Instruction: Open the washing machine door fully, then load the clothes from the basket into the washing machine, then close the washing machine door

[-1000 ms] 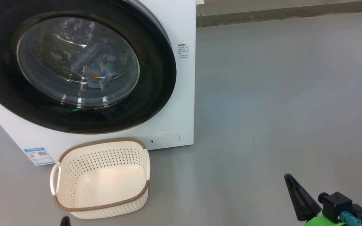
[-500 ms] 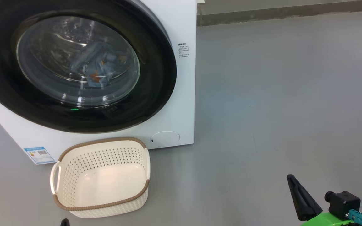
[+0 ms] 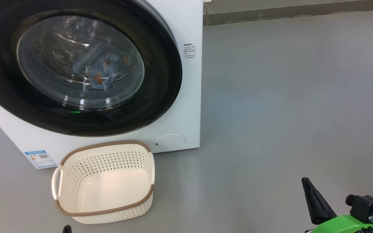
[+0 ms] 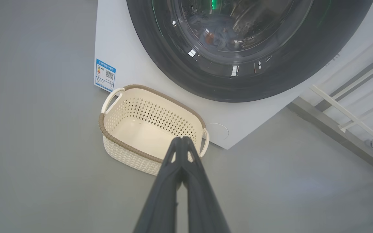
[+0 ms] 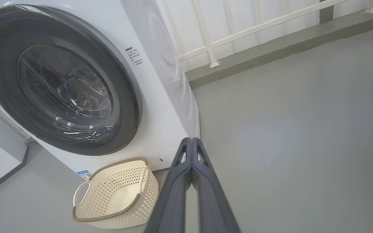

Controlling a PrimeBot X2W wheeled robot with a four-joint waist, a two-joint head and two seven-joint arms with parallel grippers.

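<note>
The big white front-loading washing machine (image 3: 186, 106) stands on the grey floor (image 3: 270, 113) in front of me. Its large round washing machine door (image 3: 160, 81), with a glossy black rim around a bulging clear glass window, lies flush against the front, with no gap that I can make out in any view. Through the glass I see the clothes (image 3: 100, 69), soft blue fabric with orange-brown print, bunched inside the steel drum. The small cream perforated plastic basket (image 3: 105, 145) with its brown woven-look rim sits on the floor just below the door, close to the machine's front, and its bottom is bare. My left gripper (image 4: 182, 139) has its two long dark fingers pressed together at the tips with nothing between them; it hangs above the near edge of the basket without touching it. My right gripper (image 5: 191, 139) is likewise pinched closed and empty, out over bare floor, well apart from the machine. I judge all three steps done: the load is in, the basket is emptied and the door is closed. At most, whether the latch has truly caught remains to be checked, and I cannot tell that from here.
</note>
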